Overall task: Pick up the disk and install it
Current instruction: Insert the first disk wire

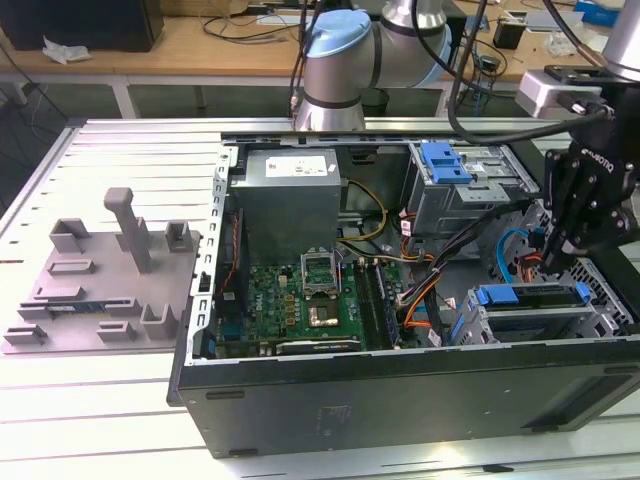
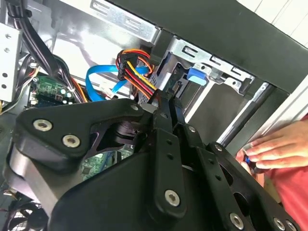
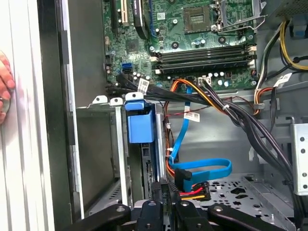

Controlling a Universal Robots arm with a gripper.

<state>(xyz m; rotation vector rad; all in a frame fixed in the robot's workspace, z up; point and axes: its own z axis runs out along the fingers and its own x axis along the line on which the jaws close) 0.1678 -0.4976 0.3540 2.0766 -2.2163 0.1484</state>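
Grey fixture point(image 1: 100, 270): it is lying on the slatted tabletop point(image 1: 100, 420) at the exterior view's left, well apart from the work.

Computer case point(image 1: 400, 385): it is lying open on its side in the middle, with the motherboard point(image 1: 310, 300) facing up.

Upper cage point(image 1: 445, 165): it is sitting at the far side of the case, with a blue latch on top.

The disk point(image 1: 530, 297): it is sitting in the lower drive cage towards the exterior view's right. The blue carrier end is showing there, and also in the first wrist view point(image 3: 139, 127) and the second wrist view point(image 2: 196, 76).

Cables: a blue data cable point(image 3: 202, 168) and an orange, red and yellow power bundle point(image 2: 134, 67) are looping loosely just beside the cage.

Gripper point(image 1: 553, 258): it is reaching down inside the case next to the cage and holding the power cable's end. In both wrist views point(image 2: 166, 98) point(image 3: 166, 188) the fingers are closed on the power cable's connector end.

Person's hand point(image 2: 269, 149): it is clear of the case, off beyond its edge, holding a small object.

Step in hand, as a judgement: the disk is looking seated or nearly so, and the arm is working at the cabled end of the cage.

Doing it well: any push is best kept square to the carrier, so that it is sliding straight in its rails. The closed fingers are best kept off the other connectors and clear of the hand.
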